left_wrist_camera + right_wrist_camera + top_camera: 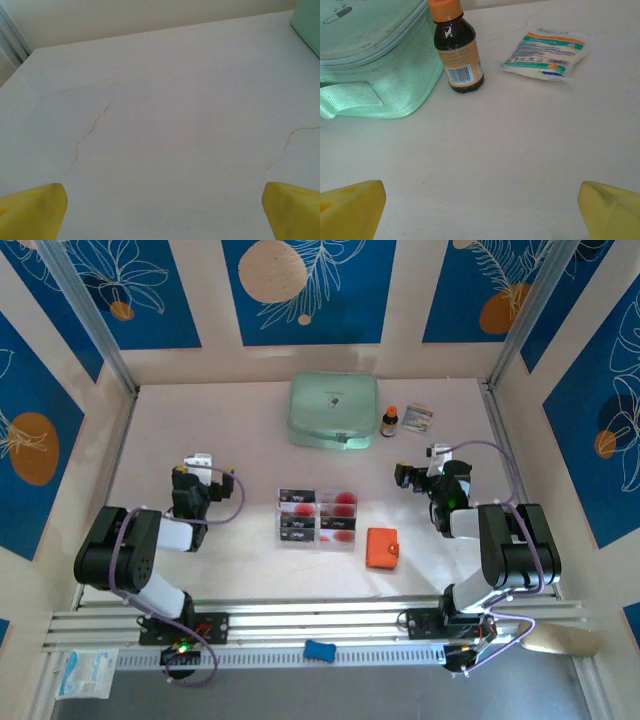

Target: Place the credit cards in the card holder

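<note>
Top external view: the left gripper (203, 462) and the right gripper (437, 452) both hover over the white table (240, 430), well apart, each with its jaws spread wide and holding nothing. Between them, right of the left gripper and nearer the arm bases, sits a clear plastic compartment tray (279, 521) holding the thin rectangular credit cards (318, 517), mostly dark ones on its left side and mostly pale ones with a red dot on its right. The small square orange leather-like card holder (381, 547) lies closed on the table, left of the right gripper and closer to the bases, just beside the tray's right corner.

From the right wrist, the right gripper (480, 212) faces a small brown bottle with an orange cap (455, 50) ahead to its left, close beside the large mint-green zip case (375, 55), and a small printed packet (546, 54) ahead to its right.

From the left wrist, the left gripper (162, 215) looks over bare table, with the case's corner ahead at far right.
</note>
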Controlling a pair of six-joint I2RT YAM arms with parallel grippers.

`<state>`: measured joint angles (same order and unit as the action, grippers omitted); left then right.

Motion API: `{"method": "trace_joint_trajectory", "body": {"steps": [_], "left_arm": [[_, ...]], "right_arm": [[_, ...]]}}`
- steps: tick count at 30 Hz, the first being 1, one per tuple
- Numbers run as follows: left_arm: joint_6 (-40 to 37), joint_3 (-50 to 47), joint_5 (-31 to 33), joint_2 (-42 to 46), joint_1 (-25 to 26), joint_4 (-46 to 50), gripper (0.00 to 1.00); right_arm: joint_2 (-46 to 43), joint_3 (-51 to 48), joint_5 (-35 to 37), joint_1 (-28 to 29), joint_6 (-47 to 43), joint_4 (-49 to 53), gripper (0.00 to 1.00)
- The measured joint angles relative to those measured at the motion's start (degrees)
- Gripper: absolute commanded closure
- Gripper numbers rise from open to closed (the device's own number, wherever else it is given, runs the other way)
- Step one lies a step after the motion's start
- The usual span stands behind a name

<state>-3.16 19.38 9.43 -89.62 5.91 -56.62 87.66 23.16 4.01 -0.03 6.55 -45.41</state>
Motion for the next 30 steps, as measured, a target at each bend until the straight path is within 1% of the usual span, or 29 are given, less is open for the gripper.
{"method": "trace_joint_trajectory", "body": {"steps": [12,17,23,25,26,30], "left_arm": [[0.0,0.22,-0.09,0.0,-0.02,1.4,0.0],[0.24,1.77,-2.8,0.0,-1.27,3.54,0.0],[0.26,2.12,-3.85,0.02,-1.42,4.15,0.0],[0.55,2.19,-3.8,0.28,-1.42,4.94,0.0],[0.83,2.49,-3.5,0.94,-1.42,6.78,0.0],[1.29,5.18,-3.41,4.0,-1.42,12.63,0.0]], "right_arm": [[0.0,0.0,0.0,0.0,-0.17,0.0,0.01],[0.0,0.04,-0.74,-0.44,-0.15,0.04,0.01],[-0.02,0.2,-1.86,-1.49,-0.11,0.13,0.01],[-0.94,1.27,-1.36,-1.42,0.09,3.65,0.01],[-1.95,2.51,-1.03,-1.36,0.17,6.88,0.01],[-8.02,10.16,0.17,-1.33,1.66,18.71,0.01]]}}
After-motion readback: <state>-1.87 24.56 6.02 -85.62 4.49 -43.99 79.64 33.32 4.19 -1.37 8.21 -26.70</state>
